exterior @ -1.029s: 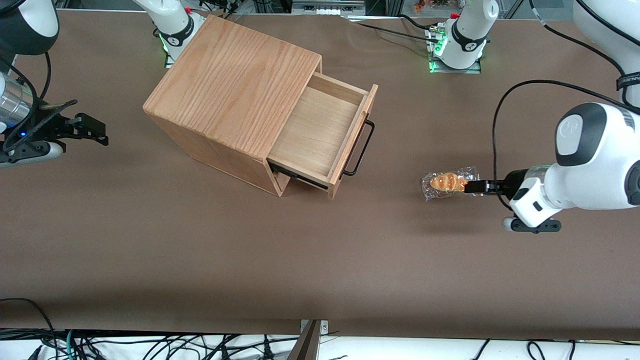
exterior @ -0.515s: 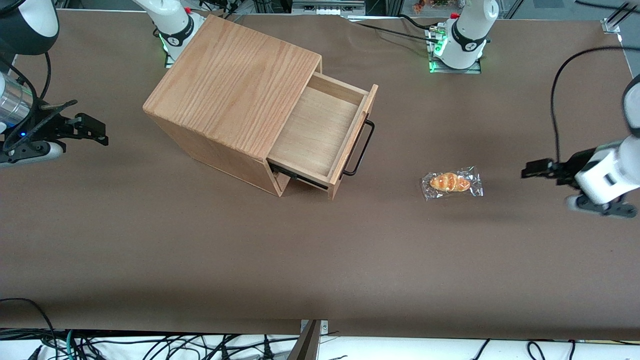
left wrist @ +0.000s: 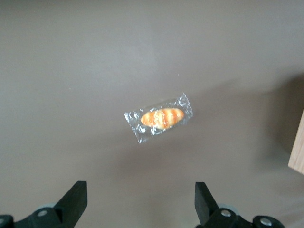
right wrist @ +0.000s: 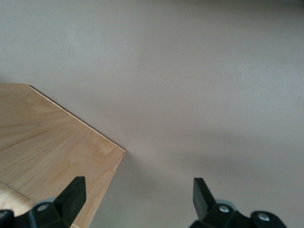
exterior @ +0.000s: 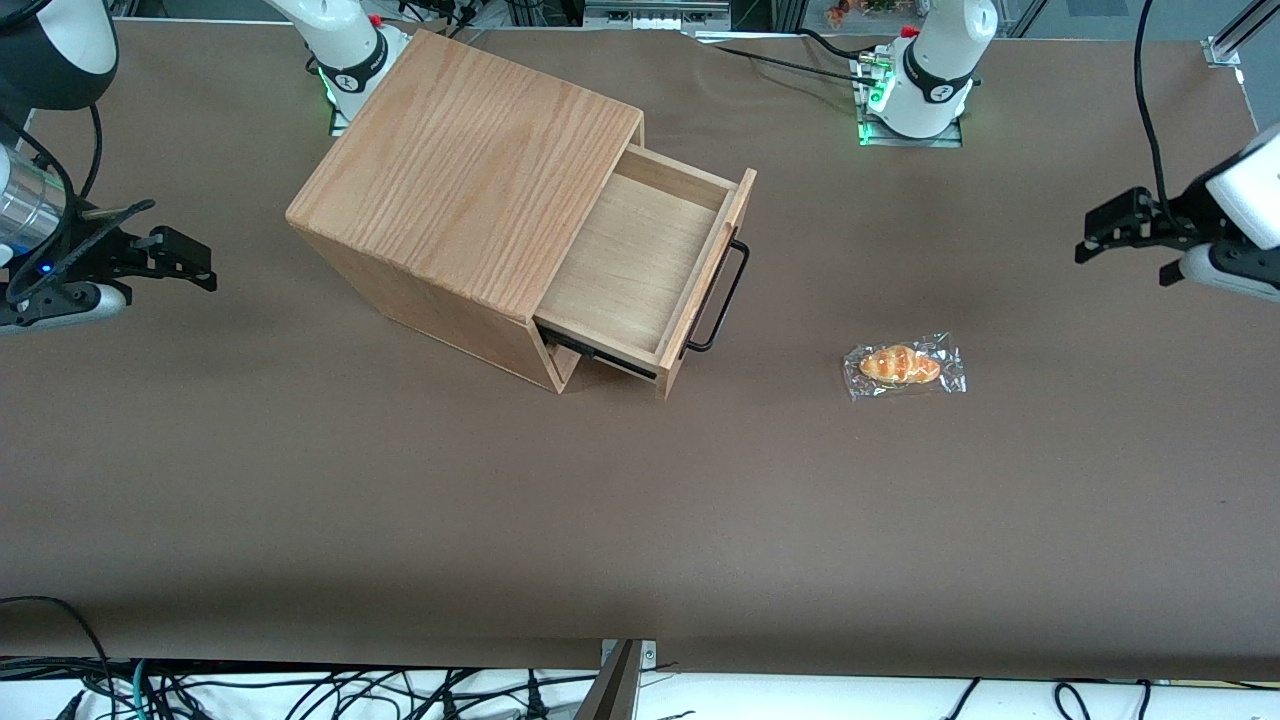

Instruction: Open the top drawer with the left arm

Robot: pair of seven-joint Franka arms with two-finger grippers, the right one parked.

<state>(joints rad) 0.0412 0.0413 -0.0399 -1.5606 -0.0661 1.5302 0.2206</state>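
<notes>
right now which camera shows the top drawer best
The front view: the top drawer is pulled out of the cabinet, empty inside, handle visible. The left wrist view catches only the wrapped bread and a wood edge; the right wrist view only the cabinet. The open gripper hangs toward the working arm's end.

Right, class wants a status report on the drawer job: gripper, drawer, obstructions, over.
Left gripper open, empty, raised toward the working arm's end of the table. Top drawer pulled out, nothing inside. Wrapped bread on table between drawer and gripper; handle unobstructed.

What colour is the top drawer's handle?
Black; the thin bar handle on the top drawer shows best in the front view. The gripper hangs away, open.
</notes>
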